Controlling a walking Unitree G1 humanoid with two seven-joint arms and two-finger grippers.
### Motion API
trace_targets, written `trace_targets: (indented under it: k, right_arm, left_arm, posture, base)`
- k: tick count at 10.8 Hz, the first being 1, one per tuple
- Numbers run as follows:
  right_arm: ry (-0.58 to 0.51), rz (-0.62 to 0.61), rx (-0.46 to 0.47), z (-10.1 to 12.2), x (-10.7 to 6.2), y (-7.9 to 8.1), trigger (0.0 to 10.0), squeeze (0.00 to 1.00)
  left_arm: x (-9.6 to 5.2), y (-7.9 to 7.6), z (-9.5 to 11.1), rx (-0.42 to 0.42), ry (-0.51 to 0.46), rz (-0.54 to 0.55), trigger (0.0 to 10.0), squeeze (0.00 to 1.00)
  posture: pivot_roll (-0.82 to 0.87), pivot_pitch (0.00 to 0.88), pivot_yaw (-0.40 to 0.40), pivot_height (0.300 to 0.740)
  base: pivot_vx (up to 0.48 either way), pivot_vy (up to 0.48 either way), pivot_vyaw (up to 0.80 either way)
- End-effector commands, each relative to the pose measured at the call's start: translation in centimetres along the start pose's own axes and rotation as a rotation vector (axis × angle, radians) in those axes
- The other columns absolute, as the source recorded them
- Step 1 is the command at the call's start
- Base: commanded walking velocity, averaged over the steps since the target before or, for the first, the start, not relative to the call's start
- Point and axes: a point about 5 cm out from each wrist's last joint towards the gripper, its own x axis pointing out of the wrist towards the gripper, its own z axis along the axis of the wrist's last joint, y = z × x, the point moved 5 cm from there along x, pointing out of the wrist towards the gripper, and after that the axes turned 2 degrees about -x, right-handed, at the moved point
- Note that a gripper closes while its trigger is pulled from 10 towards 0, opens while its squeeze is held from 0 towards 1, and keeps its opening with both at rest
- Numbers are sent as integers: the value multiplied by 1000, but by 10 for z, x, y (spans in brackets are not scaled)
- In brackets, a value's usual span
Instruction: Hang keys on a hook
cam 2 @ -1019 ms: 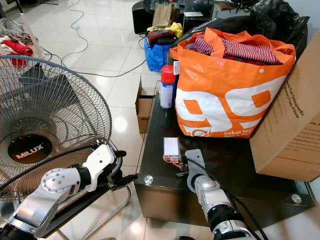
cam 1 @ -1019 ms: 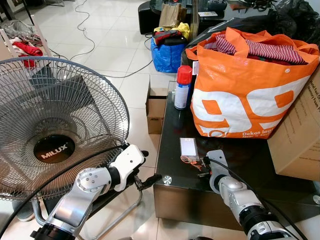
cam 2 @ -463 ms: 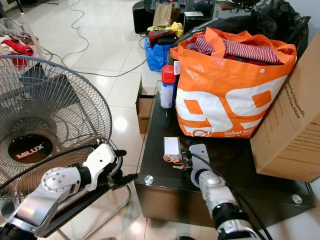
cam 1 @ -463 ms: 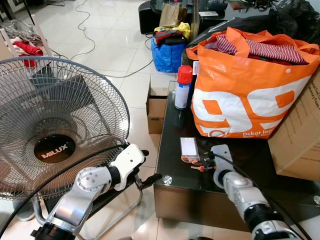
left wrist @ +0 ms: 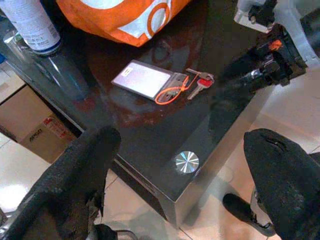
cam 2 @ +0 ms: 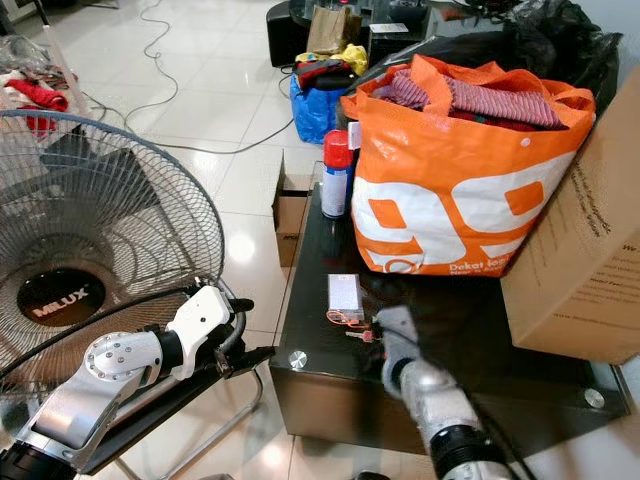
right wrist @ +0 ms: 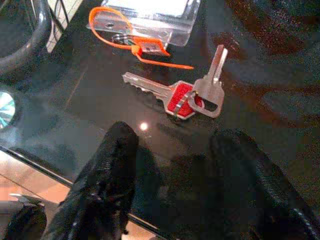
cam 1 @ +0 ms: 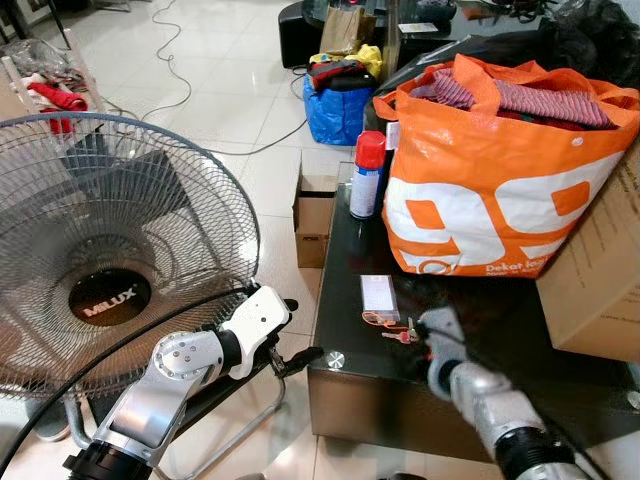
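Note:
Two keys [right wrist: 187, 95] on one ring, one with a red head, lie flat on the black glass table [cam 1: 350, 370] near its front edge. Beside them lies a clear card holder [cam 1: 379, 296] with an orange loop. My right gripper [right wrist: 175, 170] is open just short of the keys, its fingers [right wrist: 107, 175] low over the glass and holding nothing. In the left eye view the right gripper [cam 1: 420, 332] looks blurred, just right of the keys [cam 1: 398, 335]. My left gripper [cam 1: 296, 332] is open beyond the table's front left corner, empty.
A full orange bag [cam 1: 500, 170] and a red-capped spray can [cam 1: 367, 175] stand at the back of the table, with a cardboard box [cam 1: 600, 270] on the right. A large fan [cam 1: 110, 250] stands close on the left. A small carton [cam 1: 312, 215] sits on the floor.
My right gripper moved only slightly and is just right of the keys. The keys stayed flat on the glass. The left arm held still.

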Motion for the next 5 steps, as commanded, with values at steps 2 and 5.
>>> trace_targets:
  k: [2,5]
  right_arm:
    - [-13,-11,11,8,1,2,10000,0]
    - [-41,-56,25,17,4,3,10000,0]
  left_arm:
    - [0,1,0,14,6,-4,10000,0]
    - [-1,1,1,15,6,-2,10000,0]
  posture:
    - [9,12,43,740]
    - [13,12,39,740]
  base:
    - [0,0,0]
    - [0,0,0]
